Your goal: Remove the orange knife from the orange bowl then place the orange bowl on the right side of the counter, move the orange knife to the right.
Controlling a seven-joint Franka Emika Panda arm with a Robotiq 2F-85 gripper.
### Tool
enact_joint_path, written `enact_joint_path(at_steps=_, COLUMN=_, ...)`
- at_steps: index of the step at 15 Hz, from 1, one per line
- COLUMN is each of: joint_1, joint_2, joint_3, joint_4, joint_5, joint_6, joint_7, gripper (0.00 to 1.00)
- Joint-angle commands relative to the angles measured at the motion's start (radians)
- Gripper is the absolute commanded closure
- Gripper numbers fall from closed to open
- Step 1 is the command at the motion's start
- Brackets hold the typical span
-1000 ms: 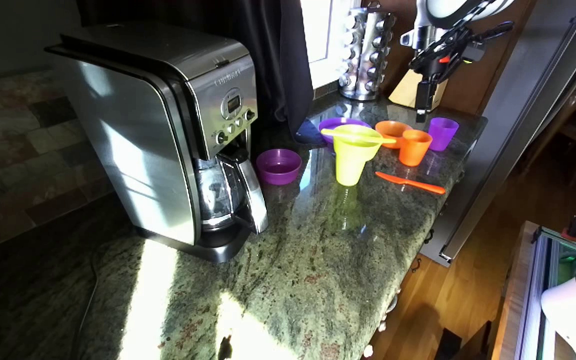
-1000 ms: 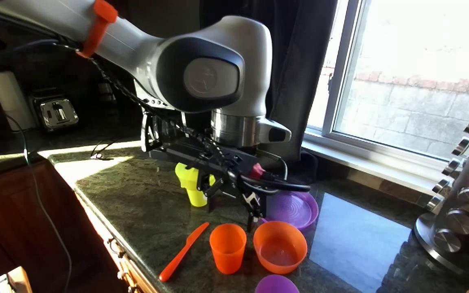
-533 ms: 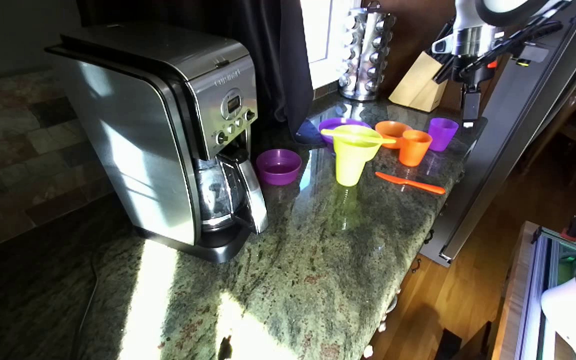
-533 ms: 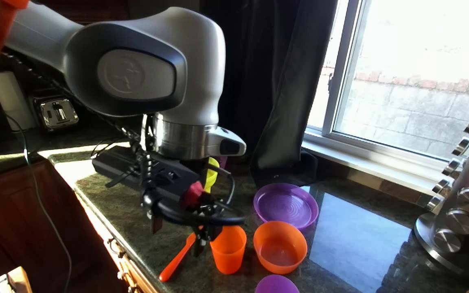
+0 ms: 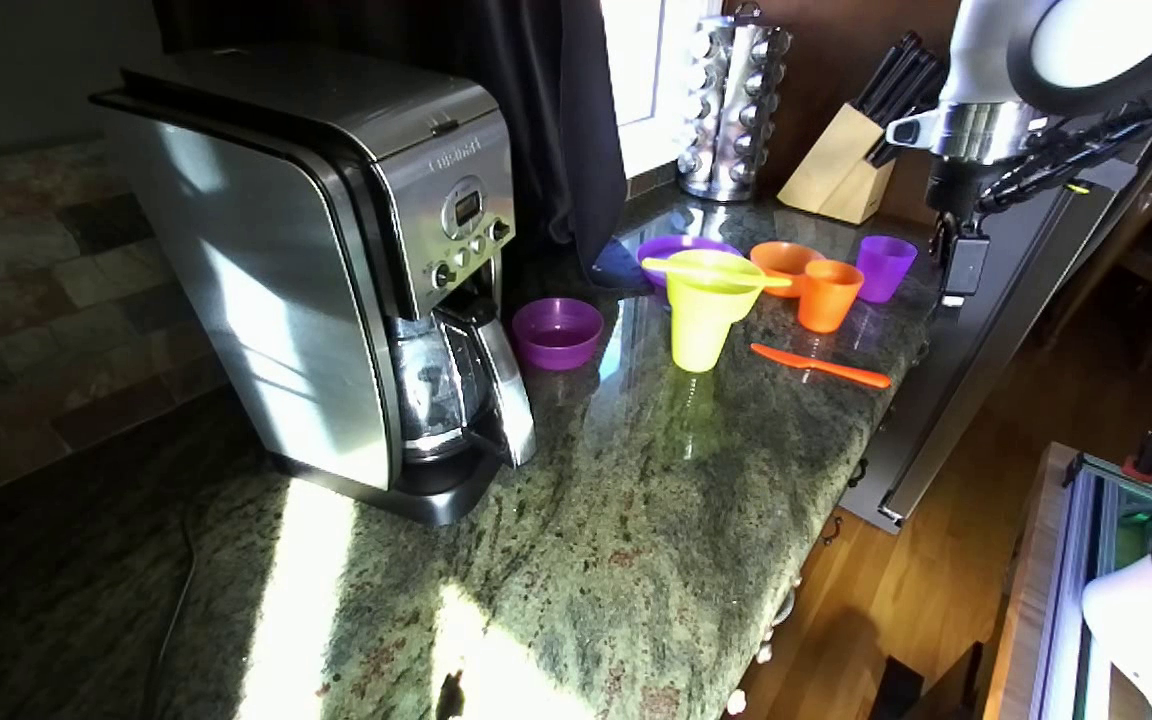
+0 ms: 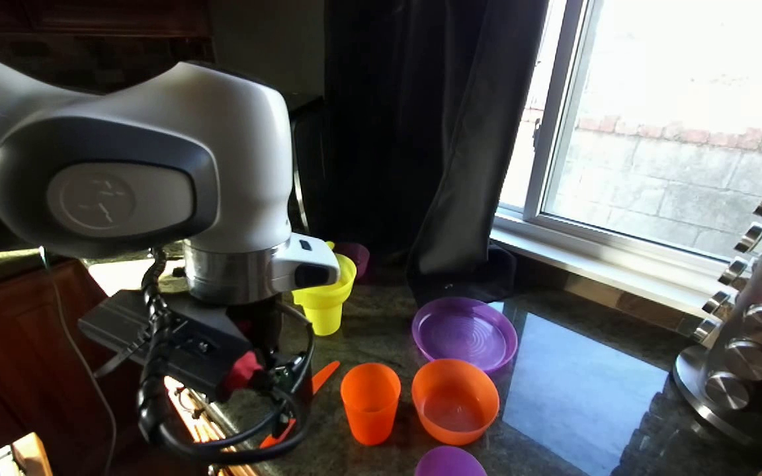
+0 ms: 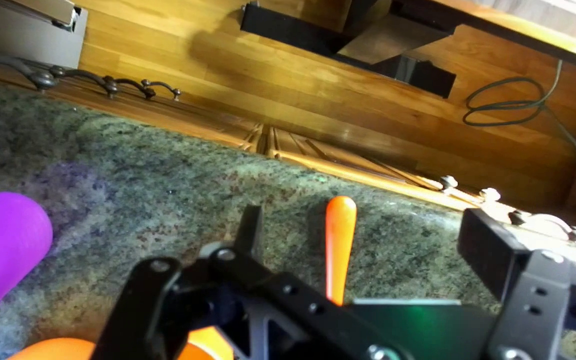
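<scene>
Wrist view: the claw (image 7: 363, 227) stands spread wide above the counter (image 7: 133, 175), holding nothing; part of the orange knife (image 7: 338, 257) shows between its fingers (image 7: 488, 250), lower down.
Knife: flat on the counter, outside the orange bowl (image 6: 455, 403), its handle (image 7: 341, 222) toward the counter edge (image 7: 203, 146); the claw hides the blade (image 5: 781, 356) here, though it shows in an exterior view.
Bowl: upright, just beside the orange cup (image 6: 371, 404), with nothing seen inside.
Step in hand: by my judgement, picking up the knife for its move to the right; getting it out of the bowl looks done, though whether the bowl stands where wanted I cannot tell.
Handle: it lies across the closing line of the fingers, so no turning seems needed; it looks a little nearer the finger on the side of the purple cup (image 7: 5, 245), so shift that way to centre it.
Way down: straight and slow; a knife so thin wants the fingers almost on the stone, never pressed into it.
Grip: nearer mid-knife than the handle's end, since slim plastic caught at one tip may swing.
Counter edge: close to the handle; a sideways knock could send the knife to the floor (image 7: 168, 55).
</scene>
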Motion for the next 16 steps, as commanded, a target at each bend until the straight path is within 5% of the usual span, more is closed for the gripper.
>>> enact_joint_path(at_steps=1, joint_1=0.036, joint_2=0.04, joint_3=0.001, joint_4=-0.011, joint_5=-0.016, joint_6=0.114, joint_7=0.022, gripper=0.0)
enact_joint_path(at_steps=7, joint_1=0.041, joint_2=0.034, joint_3=-0.007, joint_4=-0.004, joint_5=-0.009, joint_6=0.093, joint_7=0.009, gripper=0.0)
enact_joint_path(at_steps=16, joint_1=0.082, joint_2=0.241, joint_3=0.012, joint_4=-0.004, joint_5=0.003, joint_6=0.213, joint_7=0.03, gripper=0.0)
